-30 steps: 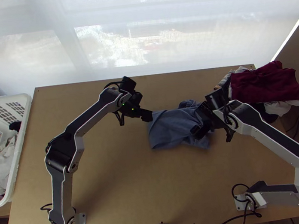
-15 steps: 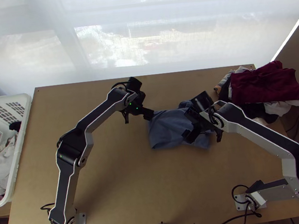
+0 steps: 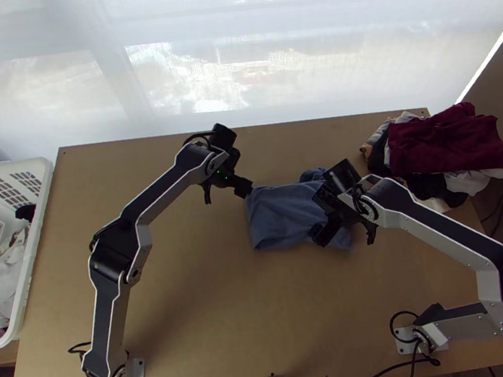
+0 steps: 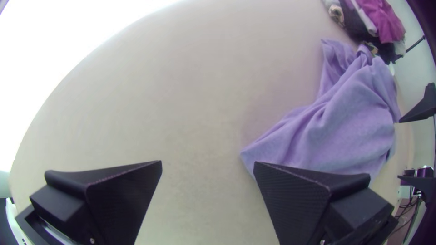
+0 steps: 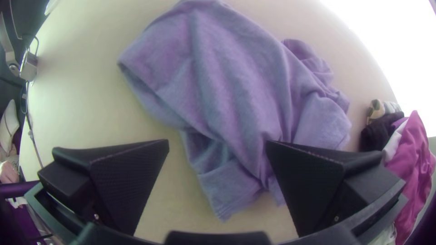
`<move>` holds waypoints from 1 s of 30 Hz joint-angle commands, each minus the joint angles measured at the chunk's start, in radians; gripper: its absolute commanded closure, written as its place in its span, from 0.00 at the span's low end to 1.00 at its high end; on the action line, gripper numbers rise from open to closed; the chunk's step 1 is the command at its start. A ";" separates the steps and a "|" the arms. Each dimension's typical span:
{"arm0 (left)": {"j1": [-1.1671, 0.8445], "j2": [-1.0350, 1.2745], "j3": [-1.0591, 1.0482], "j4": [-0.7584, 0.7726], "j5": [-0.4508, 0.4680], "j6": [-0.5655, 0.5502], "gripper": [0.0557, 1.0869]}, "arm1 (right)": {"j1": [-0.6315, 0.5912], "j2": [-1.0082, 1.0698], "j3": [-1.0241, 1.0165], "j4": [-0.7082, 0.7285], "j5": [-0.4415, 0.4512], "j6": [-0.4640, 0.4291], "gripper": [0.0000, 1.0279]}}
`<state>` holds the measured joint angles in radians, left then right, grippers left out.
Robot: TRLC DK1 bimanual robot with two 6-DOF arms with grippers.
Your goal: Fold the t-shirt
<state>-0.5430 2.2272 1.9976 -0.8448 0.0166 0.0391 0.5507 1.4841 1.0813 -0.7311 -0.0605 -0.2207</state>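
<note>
- T-shirt (image 3: 280,218) lies rumpled mid-bench (image 3: 229,307).
- Right end effector (image 3: 321,236), spread wide above the cloth, grips nothing.
- Left end effector (image 3: 246,190), also wide apart and empty, hangs near its far left corner.
- Clothes pile (image 3: 446,141) sits beyond, at right.

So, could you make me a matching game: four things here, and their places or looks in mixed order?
1. T-shirt
2. Dark red cloth
3. White basket
4. Right gripper

A. at the far left of the top view
B. open, over the t-shirt
C. bluish, rumpled, on the table
D. on a heap of clothes

Pairs: 1-C, 2-D, 3-A, 4-B
</note>
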 commanded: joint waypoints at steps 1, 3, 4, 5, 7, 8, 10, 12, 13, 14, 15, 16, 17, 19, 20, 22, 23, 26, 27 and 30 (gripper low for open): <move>-0.038 -0.098 0.021 -0.039 0.000 -0.001 0.05 | 0.023 -0.030 0.000 0.027 0.033 -0.046 0.04; -0.058 -0.124 0.021 -0.056 0.009 0.001 0.05 | 0.052 -0.042 -0.008 0.052 0.065 -0.098 0.04; -0.067 -0.133 0.021 -0.060 0.011 0.001 0.05 | 0.068 -0.045 -0.017 0.070 0.079 -0.121 0.04; -0.075 -0.138 0.021 -0.068 0.011 0.001 0.05 | 0.083 -0.047 -0.026 0.087 0.090 -0.141 0.04; -0.092 -0.139 0.021 -0.085 0.011 0.001 0.05 | 0.115 -0.051 -0.055 0.136 0.125 -0.181 0.04; -0.098 -0.138 0.020 -0.092 0.011 -0.001 0.05 | 0.130 -0.054 -0.080 0.174 0.140 -0.209 0.04; -0.109 -0.127 0.015 -0.102 0.011 -0.001 0.05 | 0.166 -0.062 -0.118 0.234 0.163 -0.246 0.04; -0.121 -0.112 0.013 -0.103 0.011 -0.002 0.05 | 0.204 -0.067 -0.153 0.292 0.182 -0.263 0.04; -0.126 -0.103 0.013 -0.103 0.011 -0.004 0.05 | 0.224 -0.068 -0.175 0.318 0.189 -0.272 0.04; -0.130 -0.093 0.015 -0.102 0.011 -0.002 0.05 | 0.241 -0.071 -0.196 0.345 0.200 -0.281 0.04; -0.133 -0.081 0.015 -0.100 0.011 -0.002 0.05 | 0.258 -0.073 -0.216 0.371 0.208 -0.286 0.04; -0.135 -0.069 0.017 -0.100 0.011 -0.002 0.05 | 0.272 -0.076 -0.238 0.395 0.211 -0.295 0.04; -0.138 -0.057 0.017 -0.100 0.011 -0.002 0.05 | 0.284 -0.079 -0.258 0.420 0.215 -0.304 0.04; -0.140 -0.034 0.015 -0.100 0.011 -0.002 0.05 | 0.308 -0.087 -0.281 0.441 0.220 -0.310 0.04; -0.140 -0.024 0.015 -0.100 0.009 -0.002 0.05 | 0.321 -0.091 -0.293 0.455 0.225 -0.313 0.04; -0.140 -0.012 0.017 -0.099 0.009 -0.002 0.05 | 0.338 -0.099 -0.324 0.495 0.243 -0.330 0.04; -0.143 -0.009 0.017 -0.097 0.009 -0.001 0.05 | 0.339 -0.099 -0.339 0.516 0.245 -0.345 0.04; -0.144 0.002 0.017 -0.097 0.009 0.004 0.05 | 0.334 -0.096 -0.380 0.595 0.255 -0.391 0.04; -0.144 0.005 0.017 -0.097 0.009 0.004 0.05 | 0.334 -0.093 -0.391 0.616 0.260 -0.407 0.04; -0.144 0.009 0.017 -0.097 0.009 0.002 0.05 | 0.330 -0.068 -0.409 0.661 0.263 -0.433 0.04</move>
<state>-0.6827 2.2124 2.0132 -0.9421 0.0284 0.0387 0.8654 1.3945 0.7414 -0.1848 0.1844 -0.5892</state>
